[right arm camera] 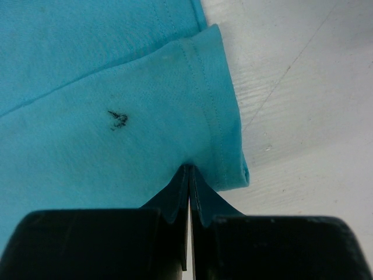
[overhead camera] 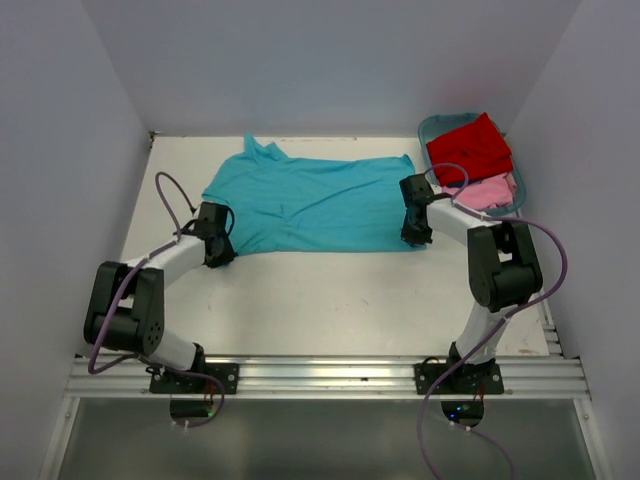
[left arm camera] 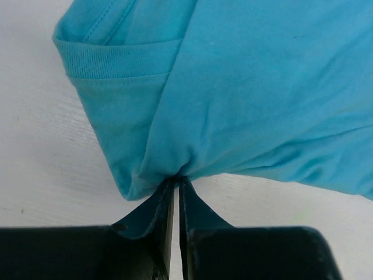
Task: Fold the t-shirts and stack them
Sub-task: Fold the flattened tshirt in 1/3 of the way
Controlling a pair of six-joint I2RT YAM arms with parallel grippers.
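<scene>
Cloth comes first: the turquoise t-shirt (overhead camera: pixel 310 205) lies spread sideways across the far half of the desk (overhead camera: pixel 330 300), mostly flat, with its near edge running between the two arms. At its near left corner the left fingers (left arm camera: pixel 156 214) are pinched on a gathered bit of the fabric, with only a slim gap between them. A ribbed band (left arm camera: pixel 122 58) shows on the fold just beyond. At the near right corner the right fingers (right arm camera: pixel 175 198) are pressed tight together on the stitched hem. A small dark mark (right arm camera: pixel 118 119) sits on the cloth a little past them. Well to the right, at the far corner of the desk, a teal tub (overhead camera: pixel 432 125) holds the red t-shirt (overhead camera: pixel 470 148) and, nearer, the pale pink t-shirt (overhead camera: pixel 488 190).
</scene>
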